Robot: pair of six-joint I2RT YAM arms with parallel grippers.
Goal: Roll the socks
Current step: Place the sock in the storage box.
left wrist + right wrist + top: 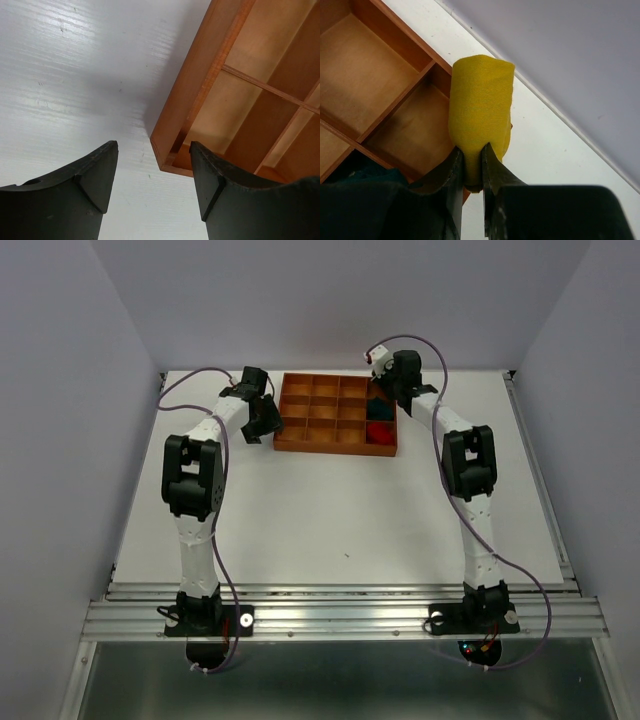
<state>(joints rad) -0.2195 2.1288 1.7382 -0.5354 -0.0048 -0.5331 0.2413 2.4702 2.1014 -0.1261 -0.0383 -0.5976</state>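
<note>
Boxing in the white table (330, 510), pale walls (330, 300) rise on three sides. The right gripper (472, 150) clamps the yellow sock (480, 100) above the tray (330, 447)'s far right corner; the red sock (379, 432) and teal sock (377, 410) fill nearer cells. The left gripper (153, 145) gapes, holding nothing, at the tray's corner.

Plain pale walls (300, 300) (faintly lilac) enclose a white table (330, 520).

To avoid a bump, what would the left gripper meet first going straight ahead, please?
Probably a corner of the tray, lying between the open fingers of the left gripper; otherwise the table beside it.
</note>
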